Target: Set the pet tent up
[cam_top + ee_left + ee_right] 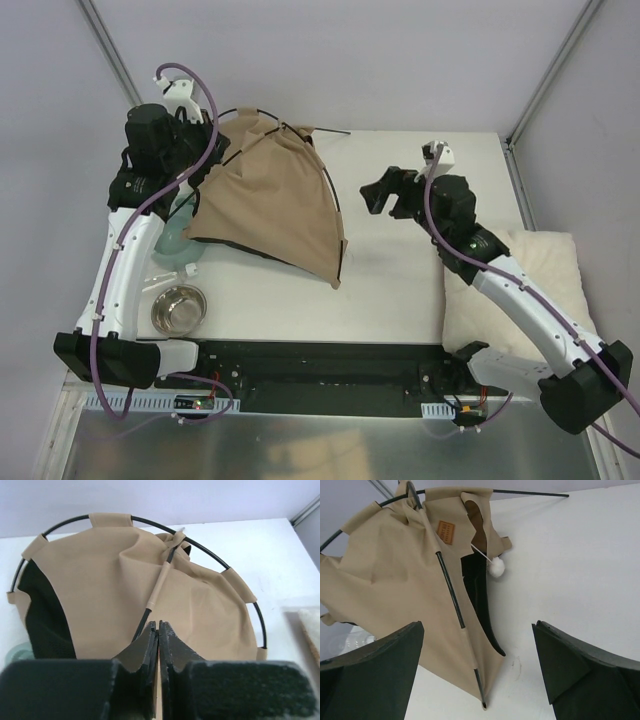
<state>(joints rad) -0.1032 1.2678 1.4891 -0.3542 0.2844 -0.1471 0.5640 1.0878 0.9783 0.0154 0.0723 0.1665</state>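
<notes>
The pet tent (270, 205) is tan fabric with black lining and lies half collapsed at the back left of the table. My left gripper (203, 162) is at its left edge. In the left wrist view the jaws (158, 625) are shut over the fabric (100, 580), and a thin black pole (160, 580) runs in at the fingertips. My right gripper (372, 195) is open and empty, just right of the tent. Its wrist view (477, 625) shows the tent (385, 580), a pole (449, 587) ending at the near corner, the brown label (445, 532) and the white pom-pom (496, 567).
A steel bowl (179, 308) sits at the front left. A pale teal dish (175, 235) lies by the left arm, partly under the tent. A fluffy cream cushion (540, 290) lies at the right edge under the right arm. A loose pole end (335, 131) sticks out behind the tent.
</notes>
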